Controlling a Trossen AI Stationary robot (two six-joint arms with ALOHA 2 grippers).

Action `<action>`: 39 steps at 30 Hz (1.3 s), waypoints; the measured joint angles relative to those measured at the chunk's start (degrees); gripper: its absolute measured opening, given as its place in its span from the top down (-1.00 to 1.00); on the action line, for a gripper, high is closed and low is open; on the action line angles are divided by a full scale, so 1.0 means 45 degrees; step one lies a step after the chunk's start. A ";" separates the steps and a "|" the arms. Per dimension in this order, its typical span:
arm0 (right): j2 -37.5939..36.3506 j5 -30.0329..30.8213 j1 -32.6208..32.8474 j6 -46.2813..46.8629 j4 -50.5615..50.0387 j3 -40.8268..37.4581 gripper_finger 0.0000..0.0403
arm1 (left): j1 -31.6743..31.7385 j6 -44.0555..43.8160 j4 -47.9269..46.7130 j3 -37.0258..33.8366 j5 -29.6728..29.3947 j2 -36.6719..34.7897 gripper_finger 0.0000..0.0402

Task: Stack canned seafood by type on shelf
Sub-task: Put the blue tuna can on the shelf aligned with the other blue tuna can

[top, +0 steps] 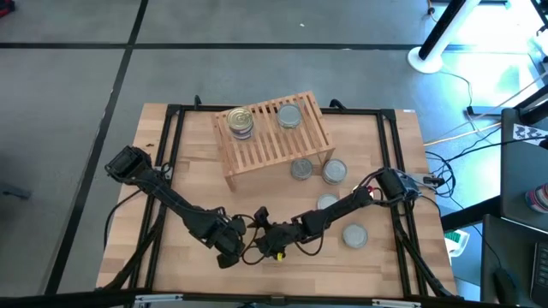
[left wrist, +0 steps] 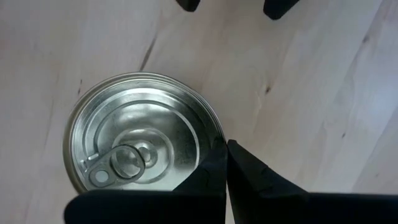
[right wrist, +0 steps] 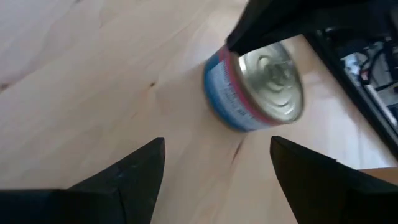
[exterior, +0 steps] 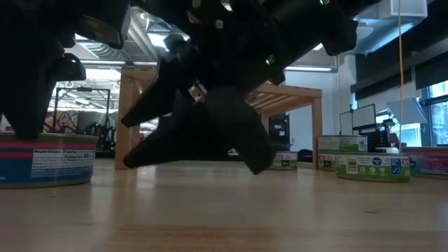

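Tin (left wrist: 144,142) just beside left jaws (left wrist: 227,163) (clenched, empty) — right jaws (right wrist: 214,165) released.

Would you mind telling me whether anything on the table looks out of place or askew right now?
The shelf sits skewed, at an angle to the table edges. Otherwise nothing looks spilled or damaged: the visible tins stand upright, including the blue-labelled tin under the left gripper, with the right gripper open nearby.

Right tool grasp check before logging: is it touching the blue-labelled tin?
Apart. Right wrist view shows bare table between the open right tool and the blue-labelled tin.
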 joint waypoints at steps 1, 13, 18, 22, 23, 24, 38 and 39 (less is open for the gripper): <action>0.0000 0.0071 0.0000 -0.0014 0.0167 0.0000 -0.44 | 0.0005 -0.0058 0.0000 0.0005 0.0002 -0.0003 1.00; -0.0015 0.0145 0.0000 -0.0291 0.0486 0.0000 -0.44 | 0.0078 0.0092 -0.0024 0.0179 -0.0011 0.0008 1.00; -0.0015 0.0032 0.0000 -0.0282 0.0484 0.0000 -0.44 | 0.0078 0.0102 -0.0083 0.0359 0.0003 0.0029 1.00; -0.0015 -0.0087 0.0070 -0.0272 0.0449 0.0000 -0.44 | 0.0078 0.0107 -0.0080 0.0374 0.0004 0.0029 1.00; -0.0015 -0.0063 0.0093 -0.0277 0.0400 0.0000 -0.44 | 0.0078 0.0107 -0.0076 0.0374 0.0007 0.0029 1.00; -0.0015 0.0002 0.0120 -0.0291 0.0382 0.0000 -0.44 | 0.0078 0.0107 -0.0076 0.0376 0.0009 0.0029 1.00; -0.0015 0.1506 0.0840 -0.0238 -0.0703 0.0000 -0.44 | 0.0063 0.0380 -0.0058 0.0414 0.0266 0.0023 1.00; -0.0015 0.1615 0.0861 -0.0246 -0.0720 0.0000 -0.44 | 0.0063 0.0398 -0.0058 0.0418 0.0272 0.0019 1.00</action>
